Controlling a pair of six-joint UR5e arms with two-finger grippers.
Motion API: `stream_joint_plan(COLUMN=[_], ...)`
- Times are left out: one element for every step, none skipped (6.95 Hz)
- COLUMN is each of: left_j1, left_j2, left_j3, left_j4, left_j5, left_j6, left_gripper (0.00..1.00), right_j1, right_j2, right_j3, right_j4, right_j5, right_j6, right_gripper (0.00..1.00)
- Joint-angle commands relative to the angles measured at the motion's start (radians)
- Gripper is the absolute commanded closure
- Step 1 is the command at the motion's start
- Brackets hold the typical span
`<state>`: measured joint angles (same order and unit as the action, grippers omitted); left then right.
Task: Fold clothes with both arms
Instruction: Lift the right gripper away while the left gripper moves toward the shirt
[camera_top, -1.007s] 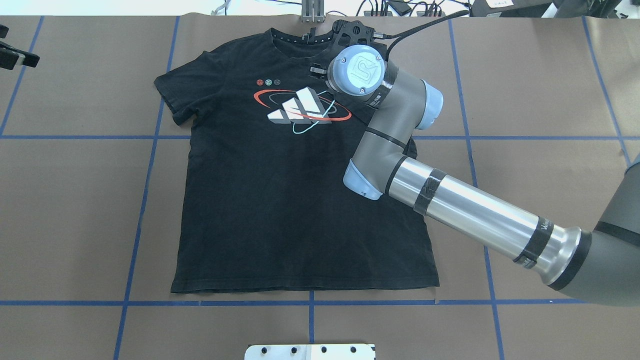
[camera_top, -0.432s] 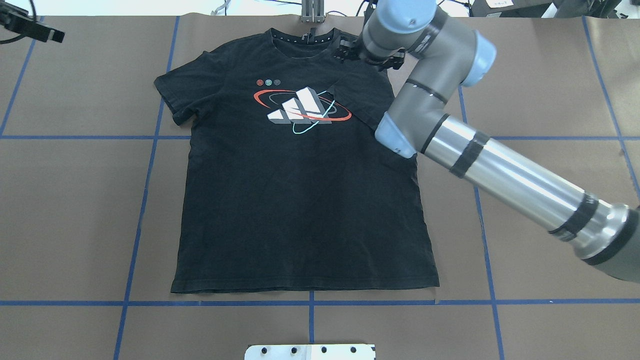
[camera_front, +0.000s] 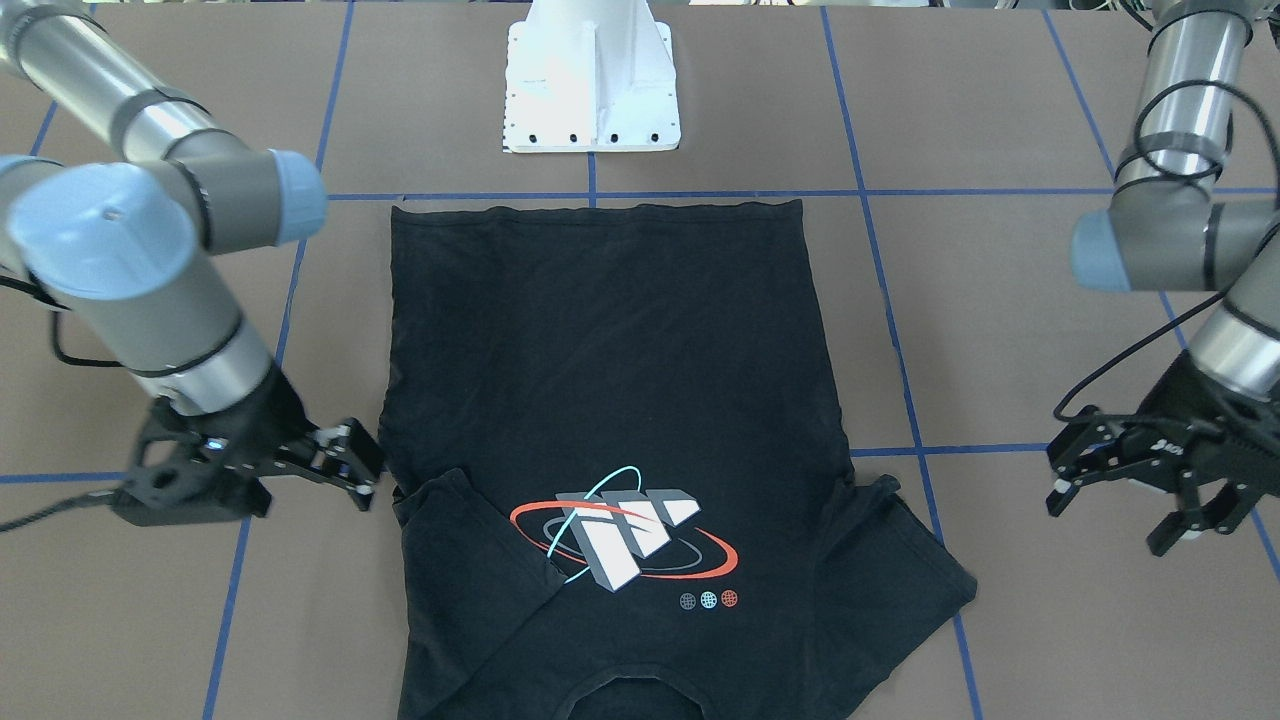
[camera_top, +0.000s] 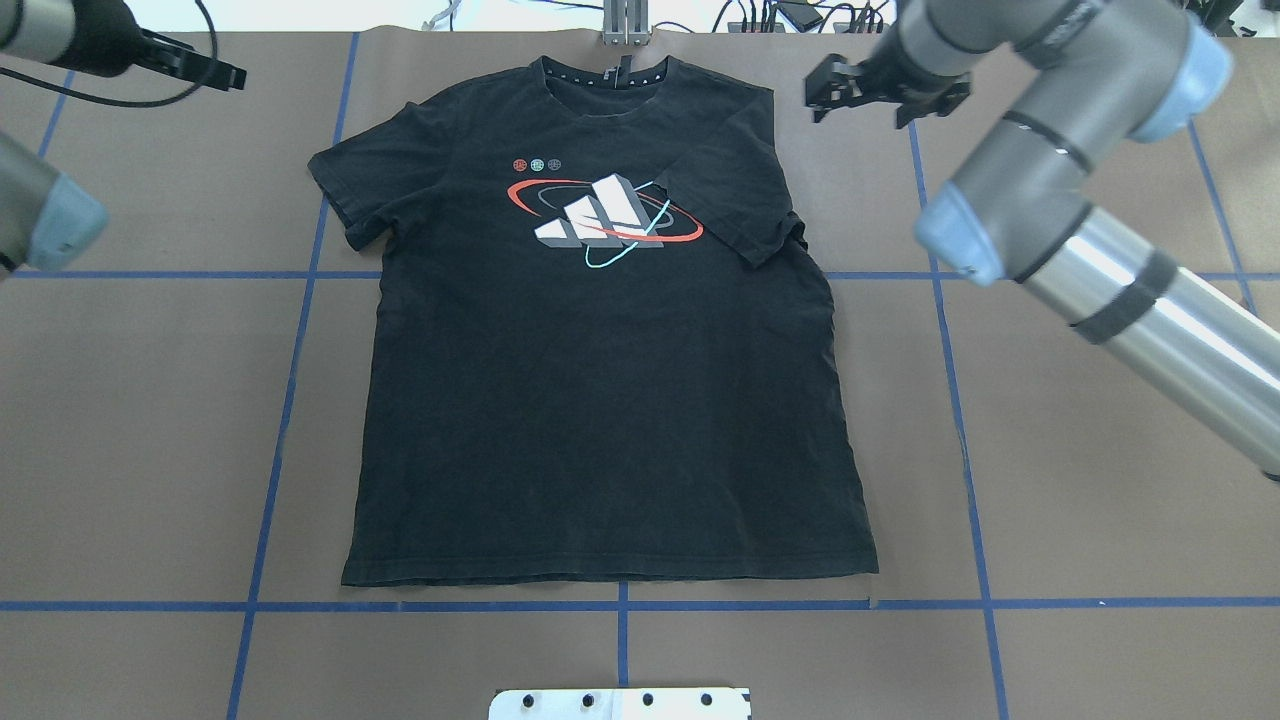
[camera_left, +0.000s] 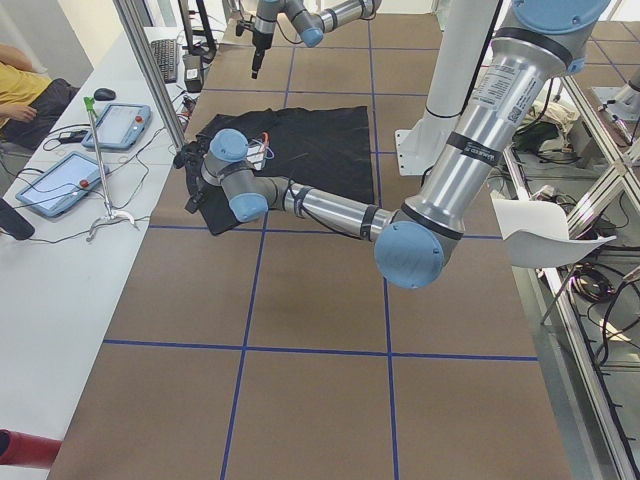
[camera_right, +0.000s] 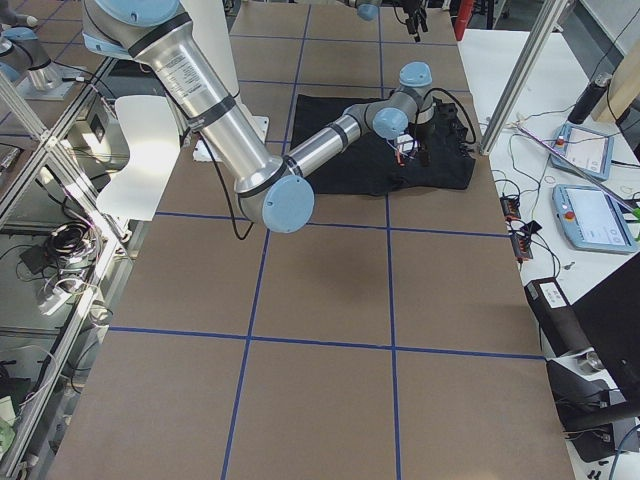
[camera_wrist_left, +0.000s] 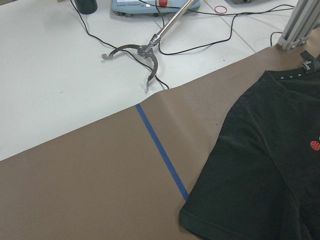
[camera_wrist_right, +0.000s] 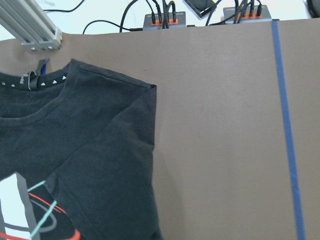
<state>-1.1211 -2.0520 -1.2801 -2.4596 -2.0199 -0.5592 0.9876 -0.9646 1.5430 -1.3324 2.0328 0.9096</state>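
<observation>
Where the black T-shirt (camera_top: 600, 400) lies: flat and front up in the middle of the brown table cover (camera_top: 1100, 520), collar at the far edge, hem toward the white pedestal base (camera_front: 592, 80).
Right sleeve (camera_top: 730, 190): folded inward over the chest, its edge touching the rim of the block graphic (camera_top: 600, 220).
Left sleeve (camera_top: 360, 190): spread out flat, beside a line of blue tape (camera_top: 300, 330).
Right arm (camera_top: 1120, 290): comes in from the table's right side, forearm slanting toward the far edge, wrist bent back toward the shirt.
Right gripper (camera_front: 362, 470): high over the cover, just beside the shirt's right shoulder and clear of the cloth — fingers apart, nothing between them.
Left arm (camera_front: 1180, 230): elbow high, forearm dropping toward the far left corner of the table.
Left gripper (camera_front: 1108, 520): well apart from the shirt, over bare cover — fingers spread wide, holding nothing.
Left wrist view: the spread sleeve at the lower right, with blue tape running to it.
Right wrist view: the collar and the folded sleeve fill the left half.
</observation>
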Motion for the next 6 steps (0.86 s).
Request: stream_joint_plan(left_j1=[0.110,0.144,0.161,0.170,0.191,0.205], left_j2=[-0.083,-0.126,-0.154,-0.158,-0.160,-0.158], left_j3=[0.146,0.263,0.342,0.361,0.384,0.384], left_j4=[-0.076,-0.152,-0.206,-0.208,-0.210,-0.211], left_j5=[0.201,0.236,0.289,0.311,0.346,0.351], left_j6=[-0.105,-0.137,-0.158,-0.183,-0.185,-0.192], left_gripper=[0.00,0.00,0.01,0.06,0.06,0.10], right_j1=[0.098,0.121,0.124,0.125,0.123,0.123], right_j2=[-0.177,-0.230,-0.244,-0.243,-0.243,-0.243], right_j3=[0.158,0.187,0.192,0.190,0.189,0.187], right_j4=[-0.027,-0.021,-0.018,-0.018,-0.016,-0.016], right_j5=[0.104,0.122,0.122,0.122,0.121,0.121], right_j6=[-0.165,-0.219,-0.236,-0.236,-0.236,-0.236], right_gripper=[0.00,0.00,0.00,0.00,0.00,0.00])
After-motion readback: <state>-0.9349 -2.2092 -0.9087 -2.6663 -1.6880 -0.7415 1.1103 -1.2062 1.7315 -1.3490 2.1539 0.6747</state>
